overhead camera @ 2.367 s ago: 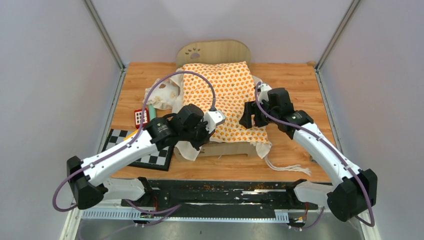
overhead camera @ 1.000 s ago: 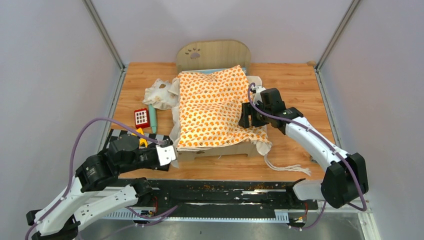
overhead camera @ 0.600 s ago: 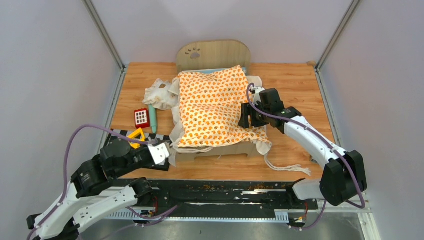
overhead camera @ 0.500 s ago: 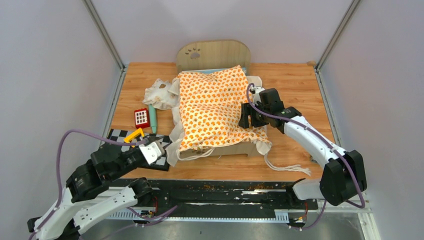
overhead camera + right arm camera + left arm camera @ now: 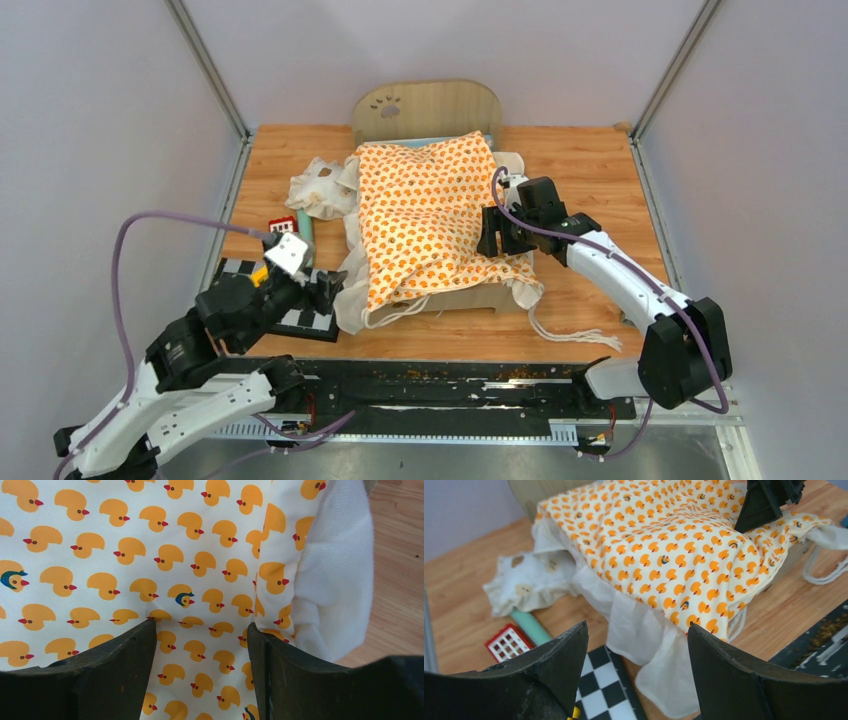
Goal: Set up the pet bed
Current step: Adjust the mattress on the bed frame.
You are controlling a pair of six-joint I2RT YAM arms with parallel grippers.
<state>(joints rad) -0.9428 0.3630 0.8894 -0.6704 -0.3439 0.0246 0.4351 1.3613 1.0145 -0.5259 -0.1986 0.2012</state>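
Your right gripper (image 5: 200, 627) is standing with its jaws parted and its tips down on the duck-print cushion (image 5: 125, 555). No fold is being pinched between them, and whether they are pressing or only hovering cannot be confirmed. Your left gripper (image 5: 636, 630) is also spread wide and carrying nothing. It is pointing at the cushion's cream edge (image 5: 649, 645), which is hanging off the bed's near-left corner.

The pet bed (image 5: 427, 105) is sitting mid-table with its head board toward the far edge and its foot board (image 5: 470, 297) facing the arms. The cushion is draping askew over most of it, and the white pillow (image 5: 322, 188) is lying on the table just beside its left side.

In my judgement the frame is handling as stiff, light wood and is likely to skid if pushed. Be taking it by an end board's top edge or a side rail. The cushion is looking limp, so it will be sagging from a single pinch.

The right arm is reaching forward and inward, elbow out, wrist bent down over the bed's right side. The left arm is folding close to its base, its wrist high over the checkerboard mat (image 5: 300, 320).
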